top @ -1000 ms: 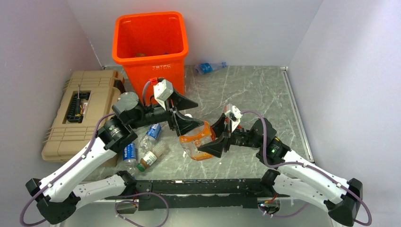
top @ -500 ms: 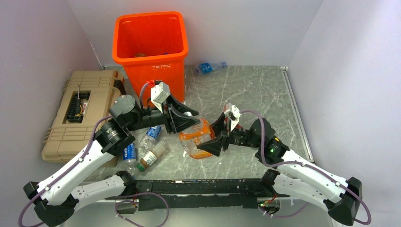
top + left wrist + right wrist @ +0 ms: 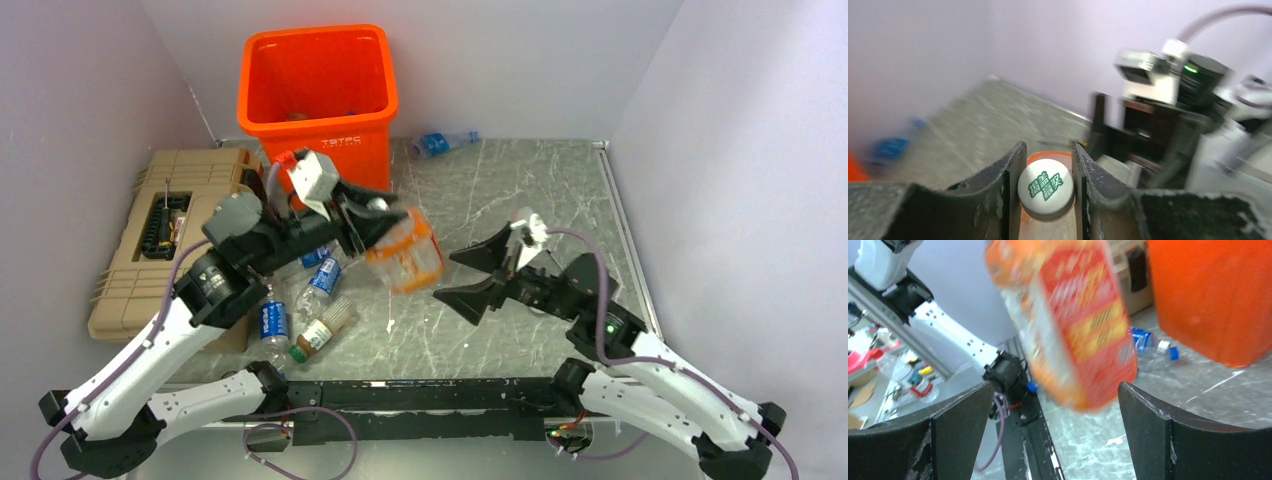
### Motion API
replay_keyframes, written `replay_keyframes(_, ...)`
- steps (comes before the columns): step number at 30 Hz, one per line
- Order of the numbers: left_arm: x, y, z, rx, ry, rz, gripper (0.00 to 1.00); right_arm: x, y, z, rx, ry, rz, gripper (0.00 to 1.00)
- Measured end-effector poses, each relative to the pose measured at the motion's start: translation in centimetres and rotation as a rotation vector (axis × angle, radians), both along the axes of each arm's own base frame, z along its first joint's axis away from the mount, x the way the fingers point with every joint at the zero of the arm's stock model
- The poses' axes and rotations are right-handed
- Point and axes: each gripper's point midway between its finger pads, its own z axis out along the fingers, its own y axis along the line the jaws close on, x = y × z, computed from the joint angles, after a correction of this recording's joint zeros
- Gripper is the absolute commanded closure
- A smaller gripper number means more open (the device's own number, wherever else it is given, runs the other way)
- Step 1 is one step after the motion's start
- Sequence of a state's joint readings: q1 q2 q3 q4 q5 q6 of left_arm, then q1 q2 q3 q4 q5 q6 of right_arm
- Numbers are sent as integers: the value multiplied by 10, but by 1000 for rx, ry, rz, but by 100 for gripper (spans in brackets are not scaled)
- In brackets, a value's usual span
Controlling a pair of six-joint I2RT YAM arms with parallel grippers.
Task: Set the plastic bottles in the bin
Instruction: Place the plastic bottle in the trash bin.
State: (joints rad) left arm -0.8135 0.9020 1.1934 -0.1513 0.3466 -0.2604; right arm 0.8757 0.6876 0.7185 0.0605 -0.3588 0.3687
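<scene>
Left end effector (image 3: 384, 214) clamped around white-capped, orange-labelled plastic bottle (image 3: 406, 258); right end effector (image 3: 447, 275) wide apart beside it.

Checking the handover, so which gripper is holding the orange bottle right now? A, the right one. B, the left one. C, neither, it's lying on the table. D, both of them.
B: the left gripper is shut on the orange bottle at its cap, while the right gripper stands open and clear of it.
</scene>
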Motion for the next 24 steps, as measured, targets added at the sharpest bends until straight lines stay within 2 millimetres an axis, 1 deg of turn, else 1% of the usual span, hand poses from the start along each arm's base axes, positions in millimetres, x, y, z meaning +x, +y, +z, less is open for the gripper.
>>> replay_keyframes(2,19,10,25,-7,-86,112,100,0,-15,16,47,-22,-59,0)
replay_keyframes(4,41,22,57,-17,-189,246,100,-1,-30,31,101,-46,-115,0)
replay_keyframes(6,61,34,87,-31,-281,371,100,-1,-47,42,158,-66,-180,0)
replay_keyframes(7,69,38,97,-33,-308,413,100,0,-53,45,176,-70,-206,0)
replay_keyframes(8,79,43,111,-38,-350,469,100,3,-60,47,193,-73,-239,0)
replay_keyframes(10,99,50,132,-47,-404,554,100,10,-67,44,202,-61,-299,0)
replay_keyframes(12,122,60,147,-50,-435,639,100,21,-69,31,181,-34,-355,0)
replay_keyframes(14,147,74,159,-61,-450,726,100,29,-70,14,146,0,-394,1)
replay_keyframes(16,176,98,167,-79,-466,833,100,35,-69,-4,109,36,-420,1)
replay_keyframes(19,214,130,167,-92,-482,963,100,39,-67,-25,73,77,-434,2)
replay_keyframes(21,239,145,162,-104,-480,1019,100,40,-66,-39,45,101,-437,2)
replay_keyframes(24,279,156,153,-123,-444,1056,100,41,-65,-53,12,126,-443,2)
